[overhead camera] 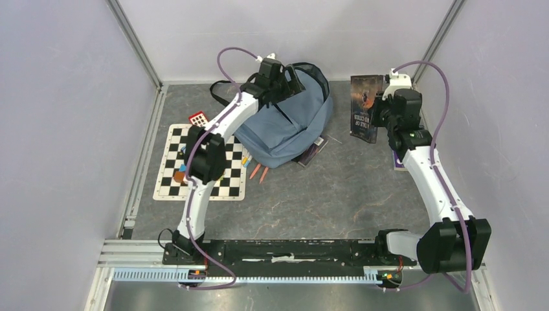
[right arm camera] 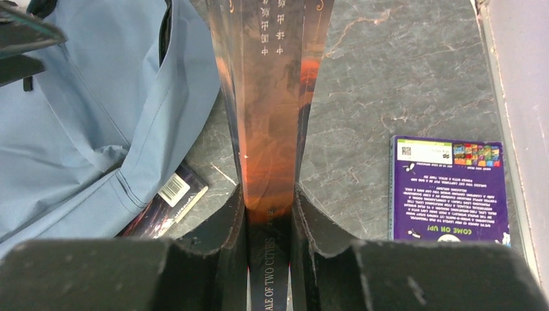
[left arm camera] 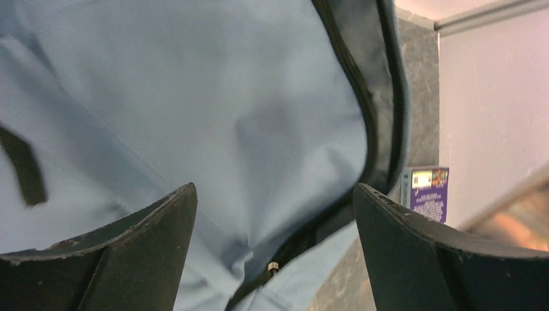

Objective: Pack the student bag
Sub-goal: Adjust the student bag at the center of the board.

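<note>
The student bag (overhead camera: 291, 120) is a blue-grey backpack lying at the back middle of the table; it also shows in the right wrist view (right arm camera: 84, 123). My left gripper (overhead camera: 280, 72) is open at the bag's top end. In the left wrist view its jaws (left arm camera: 275, 220) stand wide apart over the bag's fabric (left arm camera: 226, 97) and dark zipper (left arm camera: 304, 236), holding nothing. My right gripper (overhead camera: 382, 111) is shut on a dark orange book (overhead camera: 365, 107), right of the bag. Its fingers (right arm camera: 270, 201) clamp the spine of this book (right arm camera: 268, 97), which reads "Tale of Two Cities".
A purple book (right arm camera: 448, 188) lies on the table by the right wall. Another dark book (right arm camera: 169, 202) is partly under the bag's edge. A chessboard (overhead camera: 169, 170) and a small red-and-white item (overhead camera: 198, 119) lie left of the bag, and orange pens lie in front of it.
</note>
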